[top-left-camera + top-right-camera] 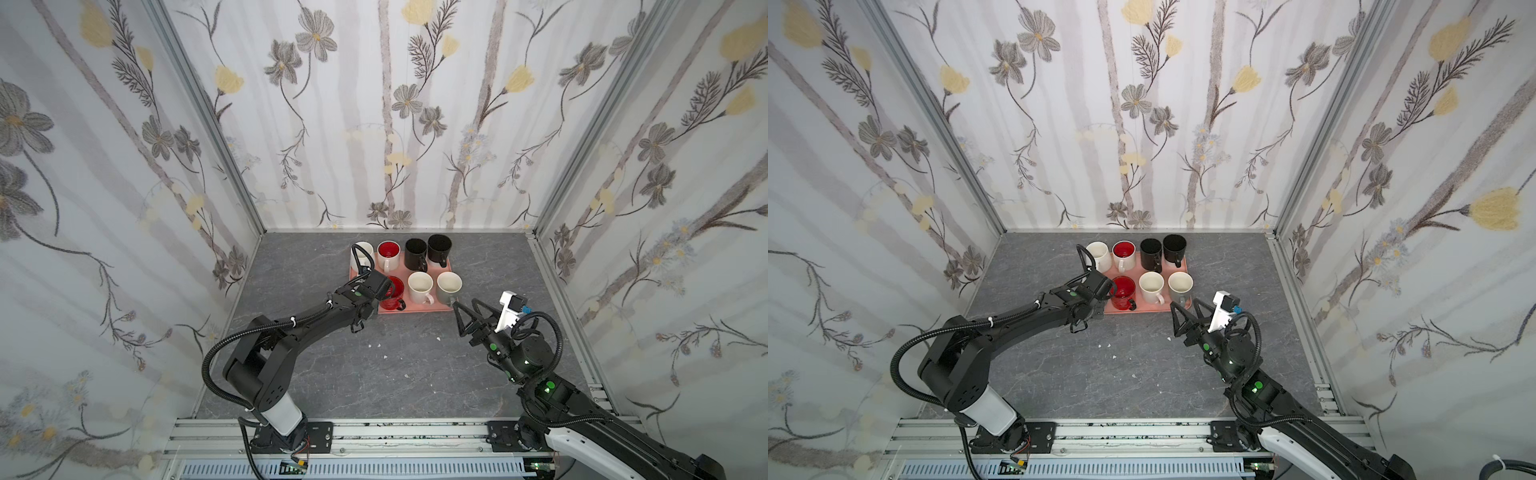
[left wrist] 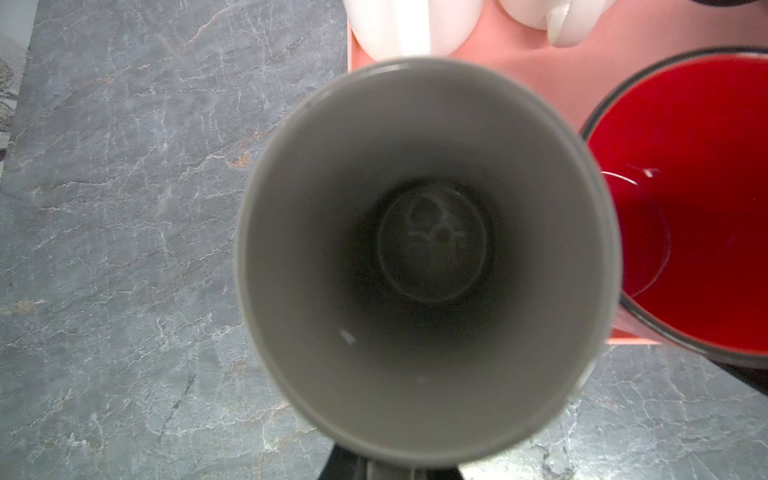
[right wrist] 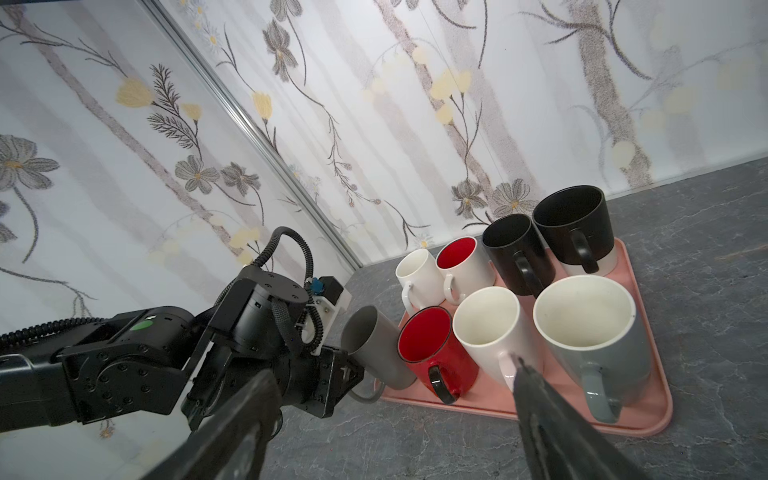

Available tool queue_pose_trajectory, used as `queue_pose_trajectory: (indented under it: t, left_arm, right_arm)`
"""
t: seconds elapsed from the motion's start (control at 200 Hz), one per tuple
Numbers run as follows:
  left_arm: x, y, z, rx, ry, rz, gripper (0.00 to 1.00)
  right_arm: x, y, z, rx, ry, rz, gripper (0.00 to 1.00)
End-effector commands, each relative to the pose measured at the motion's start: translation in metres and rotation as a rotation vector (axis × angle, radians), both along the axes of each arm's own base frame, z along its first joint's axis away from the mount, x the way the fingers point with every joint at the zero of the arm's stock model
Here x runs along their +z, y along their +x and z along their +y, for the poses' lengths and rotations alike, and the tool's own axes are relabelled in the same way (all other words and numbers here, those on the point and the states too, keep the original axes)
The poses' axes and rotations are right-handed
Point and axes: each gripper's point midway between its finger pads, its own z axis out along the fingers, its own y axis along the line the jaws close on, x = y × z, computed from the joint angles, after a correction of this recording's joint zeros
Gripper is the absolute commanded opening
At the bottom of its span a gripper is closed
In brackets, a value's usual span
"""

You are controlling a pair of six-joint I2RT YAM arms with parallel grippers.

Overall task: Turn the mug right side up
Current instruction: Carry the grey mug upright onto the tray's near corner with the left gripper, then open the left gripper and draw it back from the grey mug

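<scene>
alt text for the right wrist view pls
The left gripper grips a tilted grey mug by its handle at the corner of a pink tray carrying seven upright mugs. The right gripper shows open jaws in the foreground.

**Bright, even light; close-ups go soft.**
You have diffuse light with only faint shadows on the grey worktop (image 1: 374, 365), and both top views bend the wall frames (image 1: 199, 104) at the edges. In the left wrist view the grey mug (image 2: 332, 208) is blurred at the rim and dark inside; the fingers (image 3: 552, 424) of the right hand (image 3: 390, 368) are out of focus.
</scene>
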Motion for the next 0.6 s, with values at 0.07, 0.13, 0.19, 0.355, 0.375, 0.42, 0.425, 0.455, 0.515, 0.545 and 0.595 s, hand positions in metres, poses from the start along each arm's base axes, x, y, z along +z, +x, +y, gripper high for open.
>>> queue_pose_trajectory:
  t: [0.07, 0.13, 0.19, 0.355, 0.375, 0.42, 0.425, 0.455, 0.515, 0.545, 0.595]
  left_arm:
    - [0.014, 0.005, 0.003, 0.034, -0.026, -0.070, 0.47]
    - [0.020, 0.003, 0.005, 0.043, -0.039, -0.084, 0.55]
    - [0.032, 0.002, 0.007, 0.057, -0.061, -0.113, 0.62]
    - [0.087, -0.001, 0.010, 0.076, -0.191, -0.261, 0.85]
    - [0.095, -0.002, 0.011, 0.076, -0.211, -0.285, 0.89]
    - [0.113, -0.002, 0.012, 0.077, -0.250, -0.343, 0.99]
    - [0.115, -0.002, 0.012, 0.077, -0.255, -0.350, 1.00]
    - [0.124, -0.002, 0.014, 0.076, -0.271, -0.383, 1.00]
    - [0.147, -0.005, 0.021, 0.083, -0.299, -0.470, 1.00]
    - [0.155, -0.005, 0.025, 0.088, -0.299, -0.508, 1.00]
    - [0.166, -0.006, 0.034, 0.109, -0.291, -0.568, 1.00]
  right_arm:
    - [0.001, 0.002, -0.003, -0.018, 0.012, 0.001, 0.92]
    - [0.001, 0.002, -0.003, -0.019, 0.010, 0.001, 0.93]
    - [0.002, 0.003, -0.005, -0.024, 0.012, 0.000, 0.94]
    - [0.001, 0.006, -0.009, -0.057, -0.011, 0.004, 0.99]
    - [0.001, 0.007, -0.010, -0.065, -0.016, 0.006, 1.00]
    - [0.001, 0.009, -0.014, -0.087, -0.026, 0.010, 1.00]
    - [0.001, 0.009, -0.014, -0.090, -0.027, 0.010, 1.00]
    - [0.001, 0.010, -0.016, -0.105, -0.035, 0.014, 1.00]
    - [0.003, 0.012, -0.021, -0.135, -0.047, 0.013, 1.00]
    - [0.003, 0.013, -0.024, -0.155, -0.052, 0.017, 1.00]
    - [0.003, 0.016, -0.031, -0.197, -0.059, 0.028, 1.00]
